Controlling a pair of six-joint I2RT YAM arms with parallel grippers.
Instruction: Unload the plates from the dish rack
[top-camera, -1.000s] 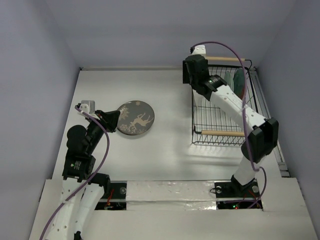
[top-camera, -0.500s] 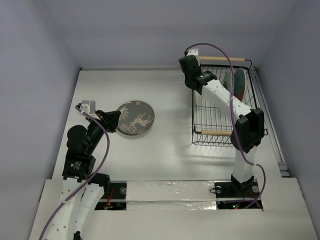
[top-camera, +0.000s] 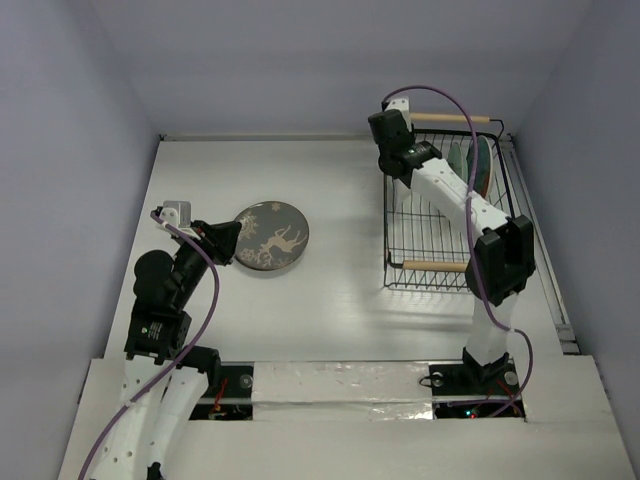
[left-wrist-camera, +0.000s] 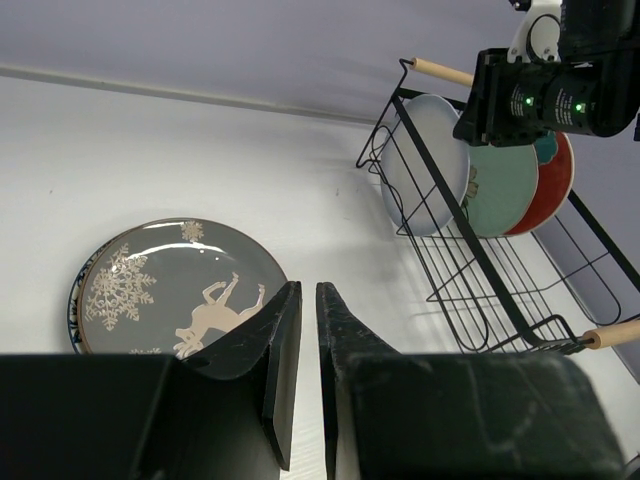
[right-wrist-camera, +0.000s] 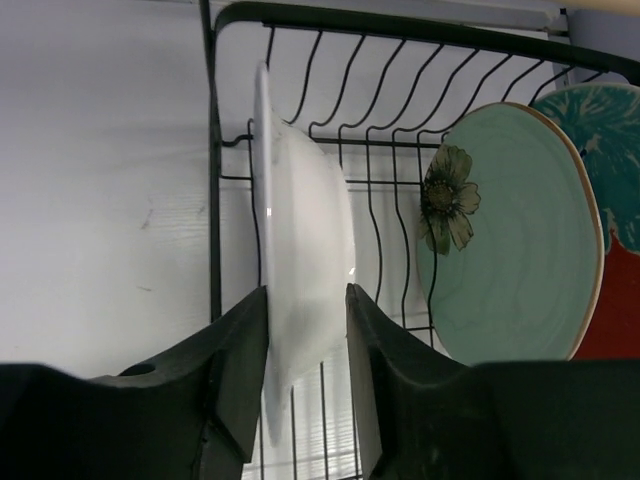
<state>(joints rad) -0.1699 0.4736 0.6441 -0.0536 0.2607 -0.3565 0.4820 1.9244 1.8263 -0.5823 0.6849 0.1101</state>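
Pale lavender walls close in a white table, and that is all the room I get from up here. The black wire dish rack sits at the far right of the table, its wooden handles at the near and far ends.

My right arm stretches out over the rack to its far left corner. My left arm is folded up on the left side, well apart from the rack.

Three plates stand on edge at the far end of the rack. The white plate is on the left, the mint plate with its flower is next, and the red-and-teal plate is behind that. The grey plate with the deer lies flat on the table to the left of the rack. A thin blue rim shows beneath it on one side.

The right claw straddles the white plate's edge — one finger against the rim side, the other against the bulge of its underside, pinching it. The left claw is pressed nearly together with only a thin slit between the fingers, and it grips nothing. It hangs just at the grey plate's edge — whether it touches, I cannot tell.
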